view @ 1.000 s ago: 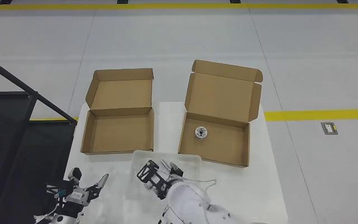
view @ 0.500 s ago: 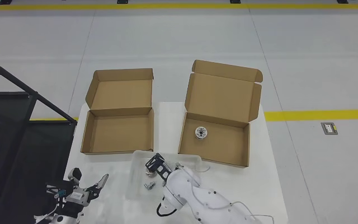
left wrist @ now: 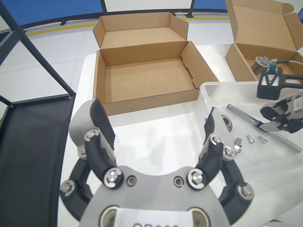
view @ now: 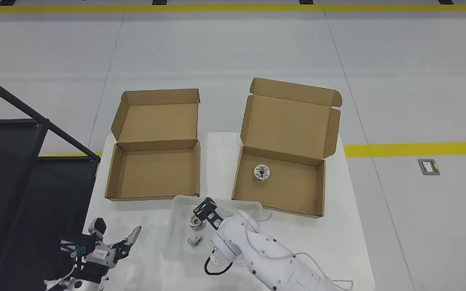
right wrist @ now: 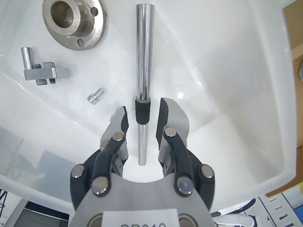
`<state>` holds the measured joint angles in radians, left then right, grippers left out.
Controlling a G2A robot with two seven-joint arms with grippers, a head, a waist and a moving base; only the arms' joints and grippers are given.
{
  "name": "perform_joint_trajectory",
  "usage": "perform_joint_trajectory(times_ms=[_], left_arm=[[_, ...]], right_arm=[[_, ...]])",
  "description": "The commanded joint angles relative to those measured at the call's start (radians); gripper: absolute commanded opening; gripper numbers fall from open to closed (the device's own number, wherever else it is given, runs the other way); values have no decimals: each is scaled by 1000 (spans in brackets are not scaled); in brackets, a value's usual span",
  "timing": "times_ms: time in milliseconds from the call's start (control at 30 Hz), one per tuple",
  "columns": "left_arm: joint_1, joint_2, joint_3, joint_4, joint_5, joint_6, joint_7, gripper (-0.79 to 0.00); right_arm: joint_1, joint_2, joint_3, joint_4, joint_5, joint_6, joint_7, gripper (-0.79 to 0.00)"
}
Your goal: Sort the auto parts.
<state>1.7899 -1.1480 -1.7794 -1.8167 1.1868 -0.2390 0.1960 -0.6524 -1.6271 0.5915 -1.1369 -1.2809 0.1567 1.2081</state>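
Note:
A polished steel rod with a black band lies in the white plastic bin. My right gripper is open, its fingers on either side of the rod at the black band, not clamped. Beside the rod lie a round metal flange, a small bracket with a pin and a loose bolt. My left gripper is open and holds nothing, above the table near the bin's corner. In the left wrist view the right gripper straddles the rod.
Two open cardboard boxes stand behind the bin: the left box holds nothing, the right box holds one round metal part. A black frame stands at the table's left. Two small bolts lie in the bin.
The right arm has moved further into the bin and lowered its gripper over the rod. The left gripper has stayed in place.

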Motion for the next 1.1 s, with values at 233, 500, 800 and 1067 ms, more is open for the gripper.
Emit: perform_joint_trajectory(times_ms=[233, 500, 800, 1067], left_arm=[[0, 0, 0, 0, 0, 0, 0, 0], [0, 0, 0, 0, 0, 0, 0, 0], [0, 0, 0, 0, 0, 0, 0, 0], [0, 0, 0, 0, 0, 0, 0, 0]], right_arm=[[15, -24, 13, 70, 26, -23, -17, -496], [28, -42, 25, 124, 39, -41, -33, -610], [29, -52, 52, 127, 43, -57, -62, -785], [-58, 4, 161, -192, -48, -143, 14, -785]])
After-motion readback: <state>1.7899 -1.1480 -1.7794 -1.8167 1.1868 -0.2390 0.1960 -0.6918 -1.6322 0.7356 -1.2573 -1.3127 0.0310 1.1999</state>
